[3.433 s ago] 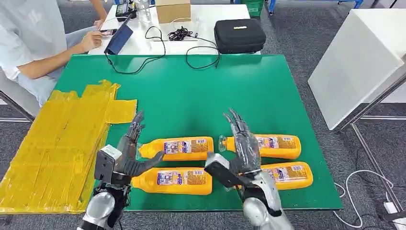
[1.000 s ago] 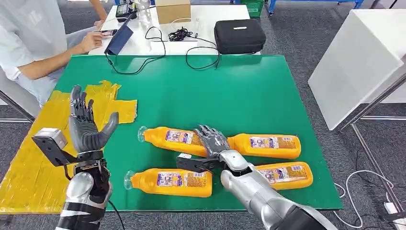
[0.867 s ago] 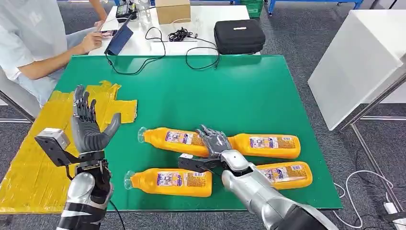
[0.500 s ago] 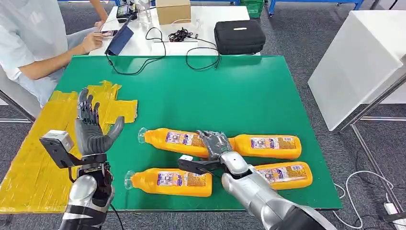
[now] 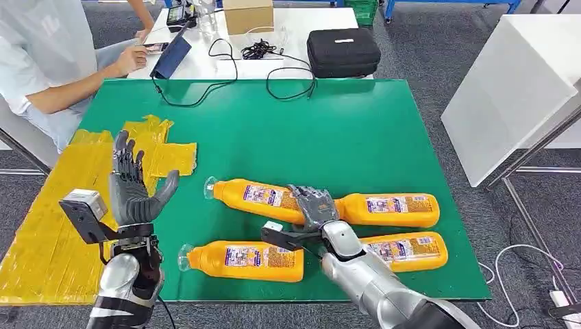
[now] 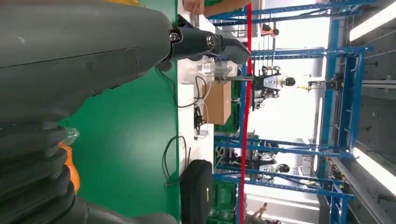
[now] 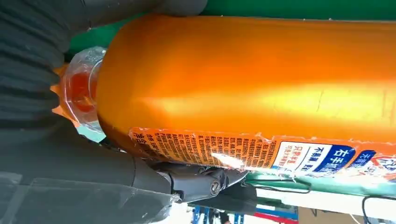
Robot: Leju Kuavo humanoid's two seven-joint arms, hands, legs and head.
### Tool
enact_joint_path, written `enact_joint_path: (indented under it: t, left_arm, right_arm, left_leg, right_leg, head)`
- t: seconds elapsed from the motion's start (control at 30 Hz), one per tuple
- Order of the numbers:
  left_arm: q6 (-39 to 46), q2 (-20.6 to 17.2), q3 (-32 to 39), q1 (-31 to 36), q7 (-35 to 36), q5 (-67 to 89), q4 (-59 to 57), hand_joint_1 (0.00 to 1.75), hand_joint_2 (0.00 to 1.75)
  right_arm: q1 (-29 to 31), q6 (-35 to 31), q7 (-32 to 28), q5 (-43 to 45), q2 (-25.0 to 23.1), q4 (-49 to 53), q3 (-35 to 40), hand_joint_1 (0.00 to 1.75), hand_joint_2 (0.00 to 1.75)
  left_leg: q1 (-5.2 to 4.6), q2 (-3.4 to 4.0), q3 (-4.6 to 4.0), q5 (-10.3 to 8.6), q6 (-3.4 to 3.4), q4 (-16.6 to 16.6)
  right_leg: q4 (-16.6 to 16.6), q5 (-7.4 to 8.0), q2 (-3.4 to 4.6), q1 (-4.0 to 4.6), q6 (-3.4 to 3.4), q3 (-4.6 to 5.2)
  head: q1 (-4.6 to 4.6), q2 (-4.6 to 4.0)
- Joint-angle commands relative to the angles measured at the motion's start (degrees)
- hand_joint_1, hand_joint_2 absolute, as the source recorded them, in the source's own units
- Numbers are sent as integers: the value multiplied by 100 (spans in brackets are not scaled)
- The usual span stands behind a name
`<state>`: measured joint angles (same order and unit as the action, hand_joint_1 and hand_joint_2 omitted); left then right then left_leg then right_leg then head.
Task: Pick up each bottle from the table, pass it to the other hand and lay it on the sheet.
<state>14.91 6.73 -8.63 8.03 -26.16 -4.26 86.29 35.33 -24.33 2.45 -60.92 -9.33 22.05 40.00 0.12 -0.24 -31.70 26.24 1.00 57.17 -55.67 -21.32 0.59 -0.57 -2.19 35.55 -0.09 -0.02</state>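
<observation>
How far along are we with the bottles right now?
Done: nothing yet; the yellow sheet holds no bottle. In hand: the right hand is wrapped around the base of the far-left bottle, which looks not yet lifted; the left hand waits open and upright above the sheet's edge. Left: that handover, then the near-left bottle, far-right bottle and near-right bottle.

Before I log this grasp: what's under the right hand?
The right hand covers the base of the far-left orange bottle and the next bottle's cap end; the green table beneath is hidden.
</observation>
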Motion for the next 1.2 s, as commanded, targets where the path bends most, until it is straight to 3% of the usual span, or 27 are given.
enact_joint_path:
  t: [0.03, 0.17, 0.27, 0.33, 0.47, 0.53, 1.1, 1.2]
  left_arm:
    - [-4, -59, -132, 55, 10, 24, -222, 0, 175]
    - [18, -36, -107, -37, 1, 38, -138, 0, 175]
    - [32, -12, -77, -112, -16, 89, -51, 0, 175]
    - [46, -3, -49, -170, -13, 128, 21, 0, 175]
    - [-20, -22, -143, -261, 122, 277, 58, 0, 175]
    - [-107, -40, -216, -265, 189, 299, 32, 0, 175]
    - [-107, -40, -216, -265, 189, 299, 32, 0, 175]
    - [-190, -64, -396, -223, 251, 424, -22, 0, 175]
  right_arm:
    - [-27, -746, -34, -188, 129, -200, -392, 175, 175]
    - [-146, -1567, 4, -479, 254, 353, -905, 175, 175]
    - [-693, -1567, -374, -1365, 187, 1922, -2388, 175, 175]
    - [-1073, -1567, -1109, -1575, -133, 2945, -3378, 175, 175]
    - [-1594, -1567, -2850, -653, -880, 4310, -4546, 175, 175]
    - [-1723, -1567, -3095, -330, -966, 4553, -4541, 175, 175]
    - [-1723, -1567, -3095, -330, -966, 4553, -4541, 175, 175]
    - [-1985, -1567, -3691, 679, -1067, 4924, -4410, 175, 175]
  left_leg:
    - [0, -11, 9, 1, -2, -4]
    - [-2, -4, -1, 2, -1, -2]
    - [1, -6, -9, 3, -2, 0]
    - [1, -3, -14, 3, -3, 1]
    - [2, 4, -31, 6, -4, 4]
    - [3, -11, -34, 6, -5, 3]
    - [6, -8, -16, 11, -5, 0]
    - [6, -7, -11, 13, -5, -1]
  right_leg:
    - [4, -5, -16, 1, 3, -14]
    - [0, -4, -8, -2, 2, -3]
    - [0, -4, -10, 1, 3, 3]
    - [-2, -4, -7, 1, 3, 9]
    - [-9, -5, 0, 1, 6, 28]
    - [-9, -10, -13, 1, 6, 28]
    - [0, -13, -14, 7, 7, 9]
    - [-1, -15, -14, 7, 7, 6]
  head:
    - [0, 0]
    - [0, 0]
    - [0, 0]
    - [2, 0]
    - [0, 0]
    - [-2, 0]
    - [0, 0]
    - [0, 0]
